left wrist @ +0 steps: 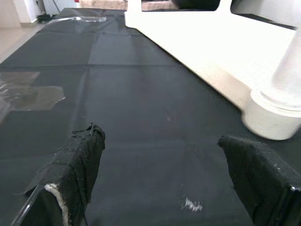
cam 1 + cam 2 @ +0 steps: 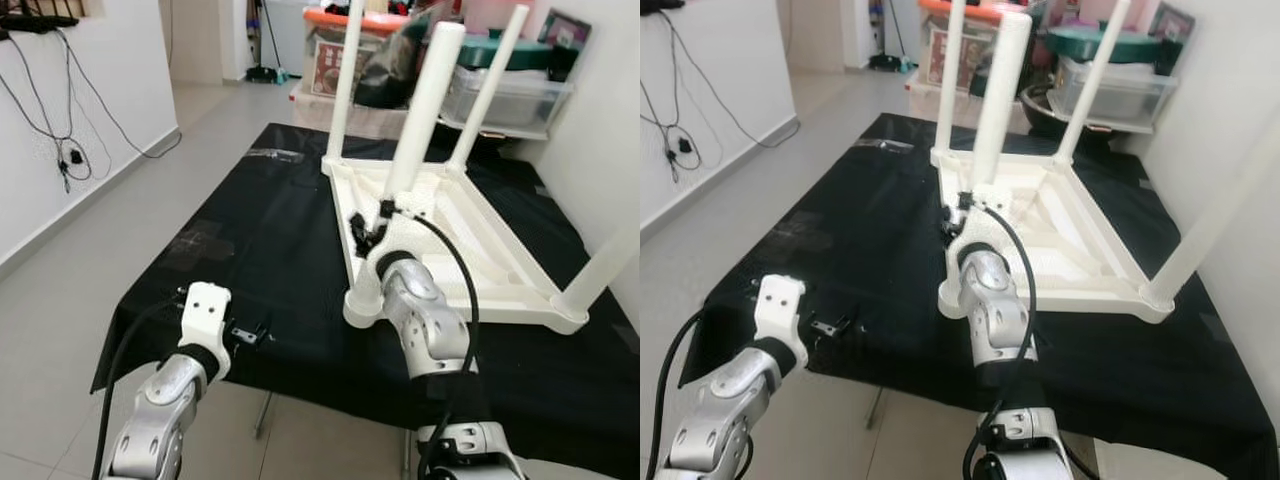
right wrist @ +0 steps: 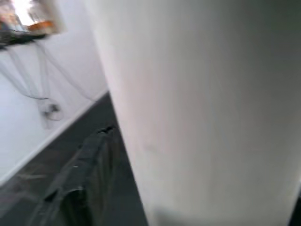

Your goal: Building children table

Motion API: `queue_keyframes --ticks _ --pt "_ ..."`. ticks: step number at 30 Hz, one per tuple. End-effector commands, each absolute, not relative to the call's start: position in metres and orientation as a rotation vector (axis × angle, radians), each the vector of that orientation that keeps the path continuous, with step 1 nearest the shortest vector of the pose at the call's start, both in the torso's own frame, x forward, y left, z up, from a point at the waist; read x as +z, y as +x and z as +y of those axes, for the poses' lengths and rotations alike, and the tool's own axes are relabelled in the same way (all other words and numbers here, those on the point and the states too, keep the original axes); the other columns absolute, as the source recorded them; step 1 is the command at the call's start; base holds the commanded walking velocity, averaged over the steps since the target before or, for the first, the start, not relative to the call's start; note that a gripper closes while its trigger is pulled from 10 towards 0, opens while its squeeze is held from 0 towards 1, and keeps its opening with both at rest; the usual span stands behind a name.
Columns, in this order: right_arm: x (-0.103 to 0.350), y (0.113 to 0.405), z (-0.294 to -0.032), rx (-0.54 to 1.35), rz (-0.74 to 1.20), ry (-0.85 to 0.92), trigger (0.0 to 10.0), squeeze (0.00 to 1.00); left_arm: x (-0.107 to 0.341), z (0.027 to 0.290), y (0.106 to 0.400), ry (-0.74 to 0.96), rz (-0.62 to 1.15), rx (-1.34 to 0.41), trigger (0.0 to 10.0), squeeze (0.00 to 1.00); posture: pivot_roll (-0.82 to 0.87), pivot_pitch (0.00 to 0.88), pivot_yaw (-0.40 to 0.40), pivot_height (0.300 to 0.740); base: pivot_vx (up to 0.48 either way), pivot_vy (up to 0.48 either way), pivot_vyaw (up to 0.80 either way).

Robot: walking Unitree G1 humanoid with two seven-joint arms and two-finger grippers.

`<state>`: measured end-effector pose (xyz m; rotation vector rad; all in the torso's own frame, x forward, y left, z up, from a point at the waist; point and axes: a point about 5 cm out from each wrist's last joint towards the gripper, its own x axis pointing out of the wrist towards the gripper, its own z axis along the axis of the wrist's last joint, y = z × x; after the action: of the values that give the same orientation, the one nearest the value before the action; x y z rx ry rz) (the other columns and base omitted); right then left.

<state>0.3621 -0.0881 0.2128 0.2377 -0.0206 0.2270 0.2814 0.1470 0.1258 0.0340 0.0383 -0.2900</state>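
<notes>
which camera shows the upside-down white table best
The left eye view: the whole upturned white table with its legs, on the black cloth. The right eye view matches it. The left wrist view catches one edge; the right wrist view, one leg beside the right claw.

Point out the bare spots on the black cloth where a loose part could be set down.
The widest free patch of black cloth runs from the left gripper up to the far edge, bordered by the upturned white table. A narrower strip lies along the near right edge. It is crowded where the right gripper grips a table leg.
</notes>
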Motion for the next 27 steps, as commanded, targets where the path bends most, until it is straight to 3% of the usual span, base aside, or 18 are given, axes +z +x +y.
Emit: queue_keyframes --ticks 1,2,3,4,6,10,11,14,15,19,21,22,23,24,26,27 --pt "0.244 0.365 -0.075 0.464 -0.133 0.225 10.0 0.00 0.123 0.146 0.281 0.021 0.052 -0.297 10.0 0.00 0.08 0.000 -0.093 0.740 0.000 0.000 0.00" --pt "0.244 0.365 -0.075 0.464 -0.133 0.225 10.0 0.00 0.123 0.146 0.281 0.021 0.052 -0.297 10.0 0.00 0.08 0.000 -0.093 0.740 0.000 0.000 0.00" --pt "0.266 0.353 -0.072 0.767 -0.216 0.220 10.0 0.00 0.122 0.146 0.281 0.017 0.052 -0.296 10.0 0.00 0.08 0.000 -0.096 0.740 0.000 0.000 0.00" --pt "0.266 0.353 -0.072 0.767 -0.216 0.220 10.0 0.00 0.122 0.146 0.281 0.017 0.052 -0.296 10.0 0.00 0.08 0.000 -0.096 0.740 0.000 0.000 0.00" --pt "0.265 0.337 -0.067 1.033 -0.241 0.158 10.0 0.00 0.120 0.147 0.280 0.020 0.057 -0.293 10.0 0.00 0.08 0.000 -0.099 0.740 0.000 0.000 0.00" --pt "0.223 0.339 -0.051 1.098 -0.133 -0.038 10.0 0.00 0.123 0.145 0.282 0.023 0.049 -0.291 10.0 0.00 0.11 0.000 -0.115 0.740 0.000 0.000 0.00" --pt "0.213 0.336 -0.047 1.119 -0.102 -0.091 6.5 0.00 0.123 0.145 0.283 0.025 0.048 -0.289 10.0 0.00 0.12 0.000 -0.119 0.740 0.000 0.000 0.00" --pt "0.204 0.333 -0.045 1.142 -0.080 -0.130 6.5 0.00 0.123 0.146 0.283 0.026 0.048 -0.285 10.0 0.00 0.12 0.000 -0.119 0.740 0.000 0.000 0.00" --pt "0.197 0.332 -0.043 1.137 -0.052 -0.148 0.4 0.00 0.123 0.148 0.281 0.024 0.051 -0.280 10.0 0.00 0.12 0.000 -0.116 0.740 0.000 0.000 0.00" --pt "0.179 0.347 -0.046 0.927 0.067 -0.126 0.0 0.00 0.118 0.152 0.274 0.031 0.073 -0.279 10.0 0.00 0.11 0.000 -0.108 0.740 0.000 0.000 0.00" --pt "0.164 0.374 -0.079 0.451 0.185 -0.017 0.0 0.00 0.116 0.151 0.274 0.034 0.079 -0.285 10.0 0.00 0.09 0.000 -0.099 0.740 0.000 0.000 0.00" --pt "0.164 0.374 -0.079 0.451 0.185 -0.017 0.0 0.00 0.116 0.151 0.274 0.034 0.079 -0.285 10.0 0.00 0.09 0.000 -0.099 0.740 0.000 0.000 0.00" --pt "0.157 0.380 -0.096 0.256 0.243 0.028 0.0 0.00 0.116 0.150 0.275 0.034 0.080 -0.288 10.0 0.00 0.09 0.000 -0.099 0.740 0.000 0.000 0.00" --pt "0.157 0.380 -0.096 0.256 0.243 0.028 0.0 0.00 0.116 0.150 0.275 0.034 0.080 -0.288 10.0 0.00 0.09 0.000 -0.099 0.740 0.000 0.000 0.00" --pt "0.131 0.377 -0.139 -0.137 0.358 0.156 0.0 0.00 0.119 0.146 0.279 0.031 0.070 -0.299 10.0 0.00 0.09 0.000 -0.097 0.740 0.000 0.000 0.00" --pt "0.131 0.377 -0.139 -0.137 0.358 0.156 0.0 0.00 0.119 0.146 0.279 0.031 0.070 -0.299 10.0 0.00 0.09 0.000 -0.097 0.740 0.000 0.000 0.00"
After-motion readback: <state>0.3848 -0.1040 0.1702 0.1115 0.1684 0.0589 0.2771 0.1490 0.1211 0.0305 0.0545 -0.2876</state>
